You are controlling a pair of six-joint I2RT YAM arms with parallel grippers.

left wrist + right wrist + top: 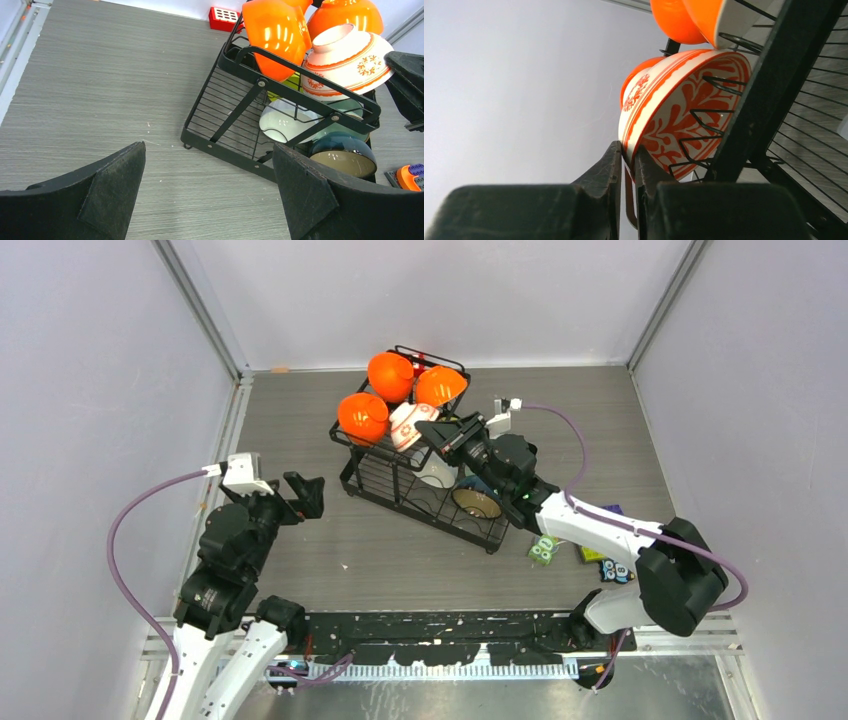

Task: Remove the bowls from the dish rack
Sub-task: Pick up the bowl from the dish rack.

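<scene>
tabletop point(330, 560) carries dish rack point(392, 472) | rack's upper tier: three orange bowls point(390, 375), one white red-patterned bowl point(674, 105) | right gripper point(628, 165): pinched narrow on patterned bowl's rim | left gripper point(305, 495): wide, empty, left of rack

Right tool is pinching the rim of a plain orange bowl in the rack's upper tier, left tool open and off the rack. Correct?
Wrong bowl: the right wrist view shows the right tool pinching the rim of the white bowl with red pattern, not an orange one. Rest holds: upper tier of the dish rack, left tool open and off the rack.
</scene>
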